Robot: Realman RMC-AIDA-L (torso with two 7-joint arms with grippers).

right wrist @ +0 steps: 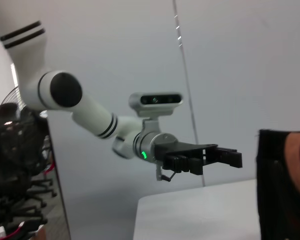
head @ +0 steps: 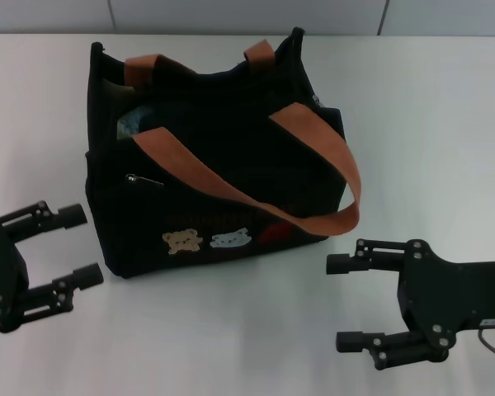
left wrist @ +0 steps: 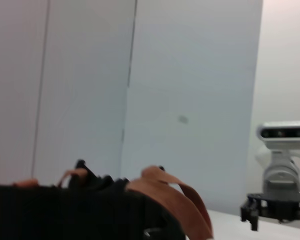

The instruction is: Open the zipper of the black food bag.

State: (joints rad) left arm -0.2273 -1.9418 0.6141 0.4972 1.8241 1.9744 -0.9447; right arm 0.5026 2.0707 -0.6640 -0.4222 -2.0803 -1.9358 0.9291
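The black food bag (head: 214, 190) stands upright mid-table, its bear and pale blue patches facing me and two orange-brown straps (head: 231, 186) draped over it. The zipper (head: 231, 99) runs along the dark top between the straps; a small metal piece (head: 316, 101) shows at its far right end. Something pale blue-green shows inside the top at the left end. My left gripper (head: 78, 247) is open, level with the bag's lower left corner and just clear of it. My right gripper (head: 338, 303) is open, in front of the bag's right corner. Neither touches the bag.
A short side-pocket zipper with a shiny pull (head: 140, 180) sits on the bag's front left. White table (head: 445, 148) lies all around, with a wall behind. The right wrist view shows the bag's edge (right wrist: 285, 190) and the left gripper (right wrist: 210, 157) beyond it.
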